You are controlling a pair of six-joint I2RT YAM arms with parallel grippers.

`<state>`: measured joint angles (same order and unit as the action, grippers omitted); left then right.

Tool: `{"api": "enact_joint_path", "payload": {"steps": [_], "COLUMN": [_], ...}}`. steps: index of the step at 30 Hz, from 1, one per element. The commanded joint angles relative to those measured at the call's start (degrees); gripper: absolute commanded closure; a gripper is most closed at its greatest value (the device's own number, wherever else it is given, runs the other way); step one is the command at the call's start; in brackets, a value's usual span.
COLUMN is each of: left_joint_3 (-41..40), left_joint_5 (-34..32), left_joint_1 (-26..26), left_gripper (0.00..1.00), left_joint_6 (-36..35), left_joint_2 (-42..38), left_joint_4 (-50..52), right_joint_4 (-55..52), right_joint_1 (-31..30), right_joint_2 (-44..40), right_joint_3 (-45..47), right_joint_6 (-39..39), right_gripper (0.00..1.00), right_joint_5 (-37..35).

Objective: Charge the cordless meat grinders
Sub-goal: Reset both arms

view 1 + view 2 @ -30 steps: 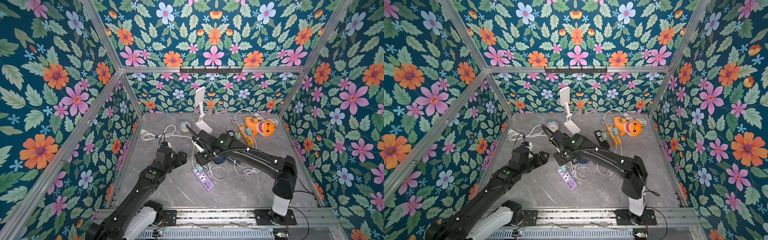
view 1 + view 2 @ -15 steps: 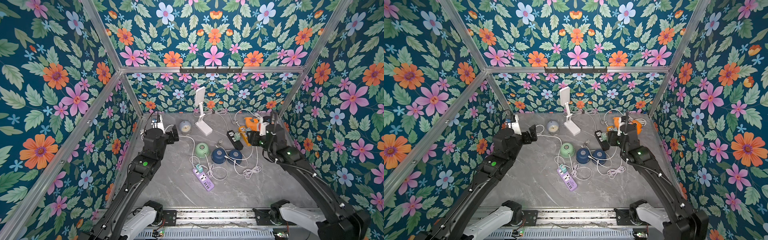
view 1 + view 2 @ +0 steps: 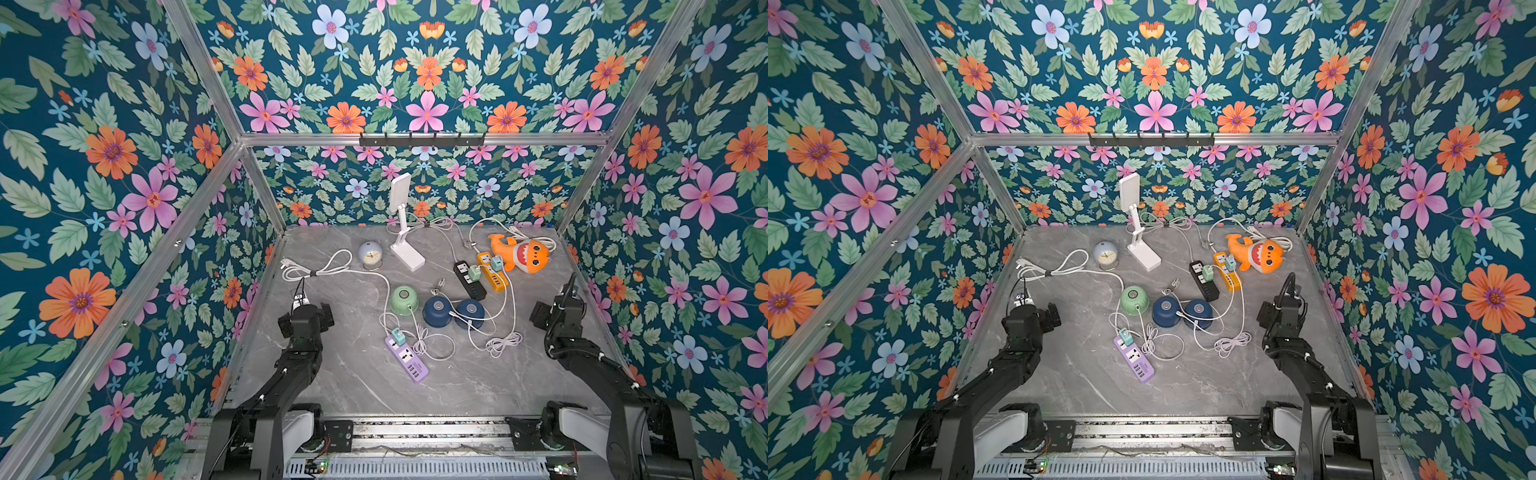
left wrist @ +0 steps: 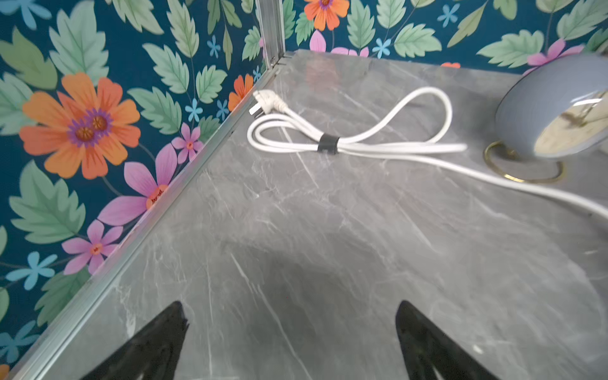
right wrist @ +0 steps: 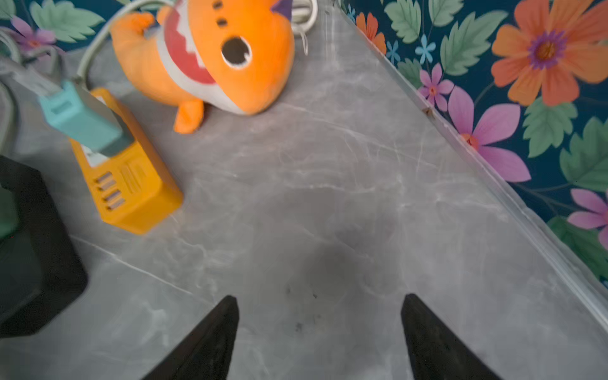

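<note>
Well clear of the cordless meat grinders (image 3: 437, 311), left gripper (image 4: 291, 316) and right gripper (image 5: 319, 301) hang spread, empty, since all three look plugged in.

The left grinder (image 3: 404, 299) is pale green; the middle grinder (image 3: 437, 311) and the right grinder (image 3: 469, 309) are dark blue. The table (image 3: 353, 374) is streaky grey. The walls (image 3: 104, 166) have orange and pink flowers.

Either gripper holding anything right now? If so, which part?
Nothing is held. The left gripper and the right gripper are both open, with nothing between the jaws.
</note>
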<state>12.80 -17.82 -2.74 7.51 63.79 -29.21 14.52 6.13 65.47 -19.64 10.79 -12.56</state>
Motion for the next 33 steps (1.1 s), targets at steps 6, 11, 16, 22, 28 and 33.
{"api": "enact_joint_path", "payload": {"steps": [6, 11, 16, 22, 28, 33], "left_joint_3": [-5.6, -1.2, -4.5, 4.5, 4.4, 4.3], "left_joint_5": [7.7, 13.0, 11.8, 14.2, 14.8, 14.7], "left_joint_1": [0.6, 0.6, 0.6, 2.1, 2.4, 2.4], "left_gripper": [0.01, 0.0, 0.0, 0.0, 0.0, 0.0], "left_joint_6": [-3.3, -8.3, -8.2, -7.2, -7.0, -7.1], "left_joint_2": [10.5, 18.6, 29.2, 27.9, 28.2, 28.2], "left_joint_4": [-37.8, -40.1, -57.4, -38.5, -39.2, -39.3], "right_joint_4": [16.9, 30.2, 48.7, 40.0, 39.4, 39.5], "right_joint_1": [0.3, 0.4, -0.8, -4.1, -4.2, -4.2], "right_joint_2": [5.9, 3.4, 15.9, 17.8, 17.2, 17.4], "right_joint_3": [-1.3, 5.9, 8.8, 3.4, 3.5, 3.4], "right_joint_6": [-2.7, -0.4, -1.8, -4.3, -4.6, -5.0], "right_gripper": [0.16, 0.12, 0.1, 0.01, 0.01, 0.01], "right_joint_5": [3.2, 10.6, 9.8, 5.2, 5.3, 5.6]}}
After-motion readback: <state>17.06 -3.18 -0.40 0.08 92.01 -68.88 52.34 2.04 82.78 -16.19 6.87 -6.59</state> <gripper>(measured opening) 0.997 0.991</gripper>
